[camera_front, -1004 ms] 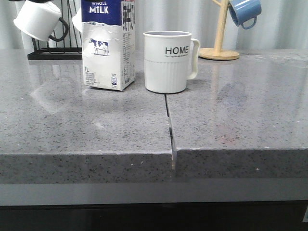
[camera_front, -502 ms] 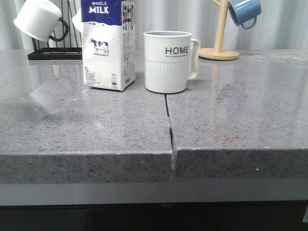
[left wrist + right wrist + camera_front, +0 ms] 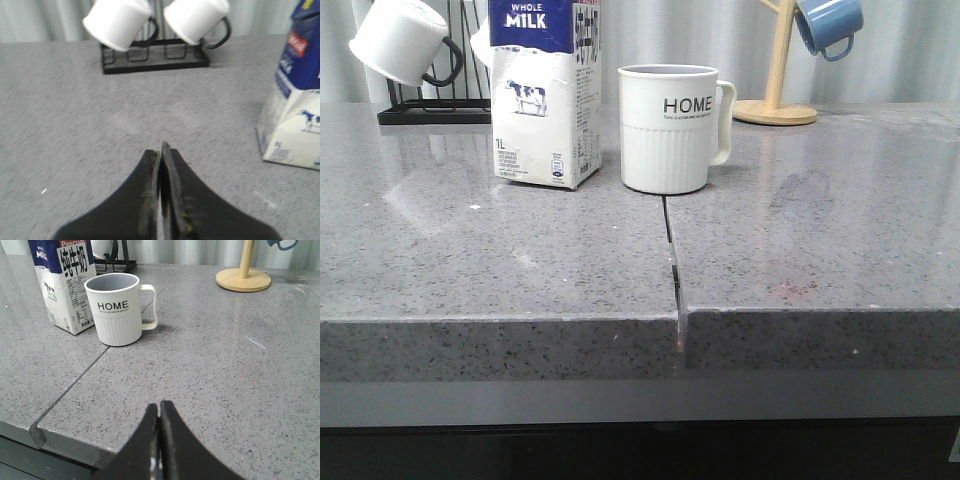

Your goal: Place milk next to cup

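The milk carton (image 3: 545, 92) stands upright on the grey counter, just left of the cup (image 3: 670, 128), with a small gap between them. The cup is a white ribbed mug reading "HOME", handle to the right. Both also show in the right wrist view, milk (image 3: 62, 282) and cup (image 3: 119, 309). Part of the milk shows in the left wrist view (image 3: 296, 107). My left gripper (image 3: 159, 150) is shut and empty, over bare counter away from the milk. My right gripper (image 3: 159, 407) is shut and empty near the counter's front edge. Neither gripper shows in the front view.
A black rack (image 3: 430, 110) with small white black-handled mugs (image 3: 400, 42) stands at the back left. A wooden mug tree (image 3: 777, 108) with a blue mug (image 3: 830, 25) stands at the back right. A seam (image 3: 672, 260) splits the counter in the middle.
The dark shadow on the counter's left part has faded away. The milk and the cup have not moved.
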